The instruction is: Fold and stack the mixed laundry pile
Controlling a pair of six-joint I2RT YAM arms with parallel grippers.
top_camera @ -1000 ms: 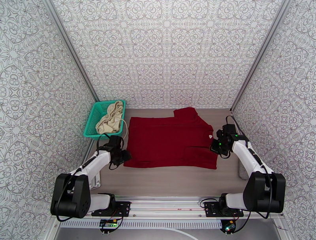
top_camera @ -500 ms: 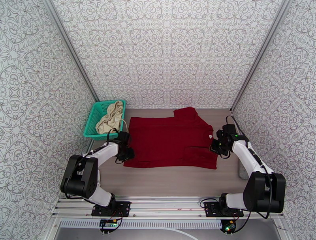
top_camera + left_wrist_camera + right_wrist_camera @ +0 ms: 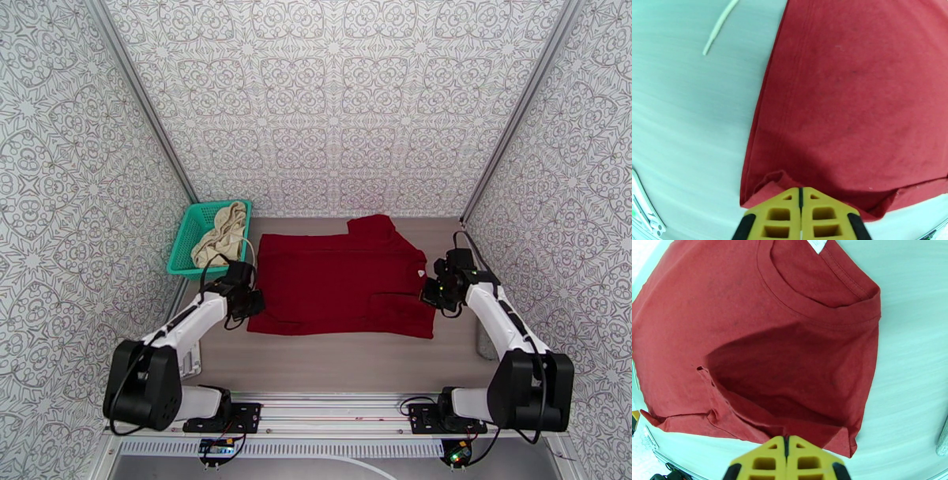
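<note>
The dark red shirt (image 3: 340,280) lies spread flat across the middle of the table (image 3: 340,359), its collar (image 3: 821,307) at the right end and its hem at the left. The left gripper (image 3: 254,304) is at the shirt's near left corner; in the left wrist view its yellow fingers (image 3: 782,215) are pressed together with barely a slit between them, and the hem corner is rucked up into a small fold right at their tips, so it seems to pinch that corner. The right gripper (image 3: 430,294) is at the near right edge, below the collar; its fingers (image 3: 768,461) are likewise closed, with the shirt's edge drawn up to them and a dark shadow under the raised cloth. Just beyond the left gripper a teal mesh basket (image 3: 183,237) stands in the far left corner, holding the crumpled cream-beige garment (image 3: 221,237), whose thin white cord (image 3: 719,25) trails over the rim onto the table beside the shirt. A grey object (image 3: 944,441) lies near the right wall. The shirt is mostly smooth, one sleeve pointing to the far wall, the near sleeve folded in, and a white neck label (image 3: 817,244) showing inside the collar.
</note>
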